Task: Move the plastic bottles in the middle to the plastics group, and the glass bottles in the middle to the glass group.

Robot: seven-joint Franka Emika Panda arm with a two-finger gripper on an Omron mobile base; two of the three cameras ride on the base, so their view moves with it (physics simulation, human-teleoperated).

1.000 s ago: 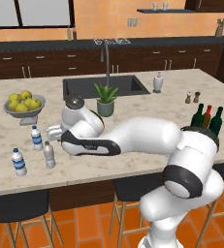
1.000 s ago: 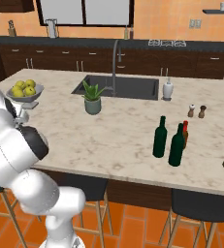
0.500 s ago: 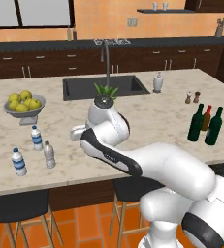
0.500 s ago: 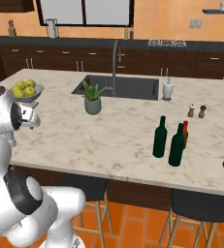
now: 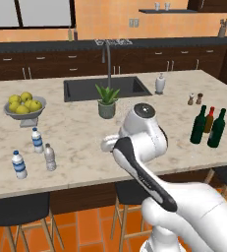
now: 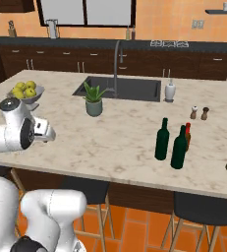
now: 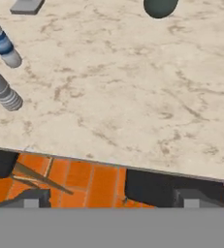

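1. Left base view, far left of the bench [image 5: 85, 135]: a blue-labelled water bottle [image 5: 18, 164] stands near the front edge, a second blue-labelled bottle [image 5: 37, 140] behind it, and the greyish plastic bottle [image 5: 49, 157] just beside them, upright and apart from both.
2. Behind these, a grey bowl of yellow fruit [image 5: 24, 105] rests on the bench.
3. Centre: a potted plant [image 5: 106, 102] stands in front of the sink [image 5: 106, 87]; the white arm [image 5: 139, 135] is raised over the front half of the bench.
4. Right: two green wine bottles [image 5: 208, 126] stand upright with the brown red-topped bottle [image 5: 210, 119] between and just behind them; salt and pepper shakers [image 5: 195, 99] sit further back.
5. Right base view: the same wine bottles [image 6: 170, 142] stand well apart from the plant.
6. Hand view: the camera looks down over the bench's front edge; the greyish bottle [image 7: 2, 90] and a blue-labelled bottle [image 7: 2, 44] lie at the left edge.
7. Fingers: their state cannot be told; nothing is seen between them.
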